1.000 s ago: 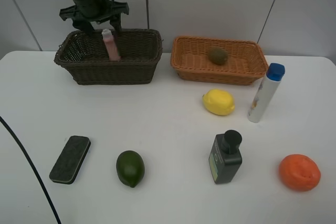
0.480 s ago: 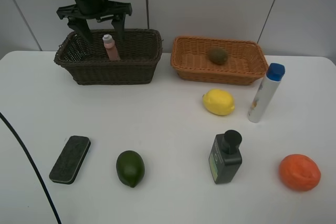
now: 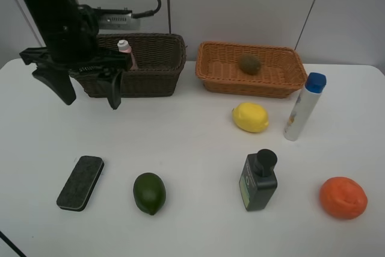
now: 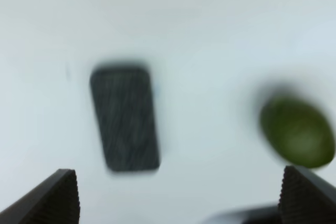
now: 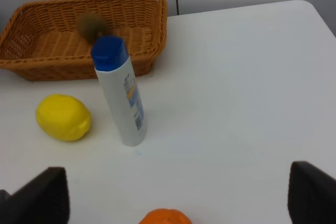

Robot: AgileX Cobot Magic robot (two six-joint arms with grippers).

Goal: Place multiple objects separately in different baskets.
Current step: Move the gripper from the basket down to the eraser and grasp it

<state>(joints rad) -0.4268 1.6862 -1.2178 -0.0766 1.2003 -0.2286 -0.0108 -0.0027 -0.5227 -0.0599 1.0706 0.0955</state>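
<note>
My left gripper hangs open and empty in front of the dark brown basket, where the pink bottle leans upright. Its blurred wrist view looks down on the black flat block and the dark green oval fruit, both on the table. The kiwi lies in the orange-tan basket. My right gripper is open, facing the white blue-capped tube, the lemon and the orange.
On the white table stand the tube and the dark green black-capped bottle; the lemon and the orange lie nearby. Both baskets sit along the back wall. A black cable trails at the left edge.
The left arm has left the pink bottle in the dark basket, then swung forward and left, down in front of it, jaws spread wide. Nothing else moved.
</note>
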